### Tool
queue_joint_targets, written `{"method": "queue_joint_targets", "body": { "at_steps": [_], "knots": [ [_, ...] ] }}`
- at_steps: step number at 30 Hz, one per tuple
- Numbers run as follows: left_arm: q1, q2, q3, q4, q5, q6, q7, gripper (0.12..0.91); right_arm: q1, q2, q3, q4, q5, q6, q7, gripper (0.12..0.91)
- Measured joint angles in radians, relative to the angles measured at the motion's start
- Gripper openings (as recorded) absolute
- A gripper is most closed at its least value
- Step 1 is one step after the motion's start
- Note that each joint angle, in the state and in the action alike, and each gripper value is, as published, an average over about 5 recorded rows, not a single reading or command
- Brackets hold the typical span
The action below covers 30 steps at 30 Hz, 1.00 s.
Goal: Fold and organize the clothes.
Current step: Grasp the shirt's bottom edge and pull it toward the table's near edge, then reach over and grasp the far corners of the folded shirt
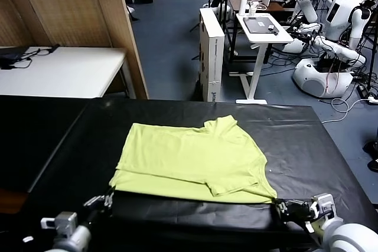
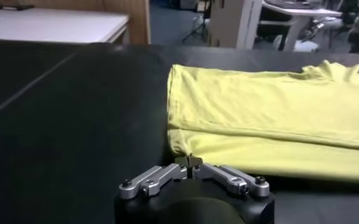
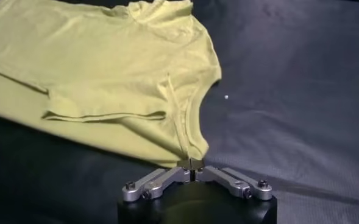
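The lime yellow-green T-shirt [image 1: 192, 157] lies partly folded on the black table [image 1: 307, 140], one sleeve folded onto its front. My left gripper [image 1: 108, 199] is shut on the shirt's near left corner; in the left wrist view the closed tips [image 2: 189, 162] pinch the edge of the shirt [image 2: 270, 115]. My right gripper [image 1: 277, 206] is shut on the near right corner; in the right wrist view the closed tips [image 3: 191, 163] pinch the collar end of the shirt [image 3: 106, 73]. Both corners lie low at the table's near edge.
A white table [image 1: 59, 72] and a wooden screen [image 1: 77, 10] stand at the back left. A white cabinet [image 1: 211, 51], a small white desk [image 1: 263, 28] and other robots [image 1: 331, 28] stand beyond the table's far edge.
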Motion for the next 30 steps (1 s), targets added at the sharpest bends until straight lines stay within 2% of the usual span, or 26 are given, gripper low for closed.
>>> {"method": "queue_joint_targets", "body": {
  "at_steps": [2, 5, 8, 11, 13, 18, 23, 30],
  "knots": [
    [0.002, -0.006, -0.003, -0.011, 0.003, 0.035, -0.019, 0.329, -0.009, 0.001, 0.009, 0.016, 0.003, 0.0, 0.002, 0.512],
    [-0.006, -0.017, -0.011, -0.032, 0.012, 0.121, -0.058, 0.499, -0.023, 0.002, 0.025, 0.043, 0.013, 0.0, 0.004, 0.7],
    [-0.019, -0.024, -0.024, -0.056, 0.005, 0.186, -0.085, 0.689, -0.019, 0.0, 0.042, 0.064, 0.039, 0.0, 0.005, 0.847],
    [-0.036, -0.025, -0.04, -0.077, -0.029, 0.194, -0.097, 0.842, 0.014, -0.004, 0.049, 0.063, 0.083, 0.0, 0.014, 0.899],
    [-0.056, -0.023, -0.049, -0.084, -0.069, 0.193, -0.104, 0.89, 0.056, -0.004, 0.043, 0.047, 0.112, 0.0, 0.022, 0.904],
    [-0.145, -0.002, -0.048, -0.068, -0.155, 0.186, -0.11, 0.906, 0.231, -0.01, -0.007, -0.042, 0.14, 0.0, -0.005, 0.907],
    [-0.272, 0.043, -0.015, -0.008, -0.255, 0.202, -0.115, 0.907, 0.438, -0.021, -0.109, -0.168, 0.132, 0.0, -0.039, 0.907],
    [-0.508, 0.109, 0.053, 0.138, -0.35, 0.223, -0.081, 0.907, 0.707, -0.004, -0.306, -0.359, 0.094, 0.024, -0.097, 0.907]
  ]
}}
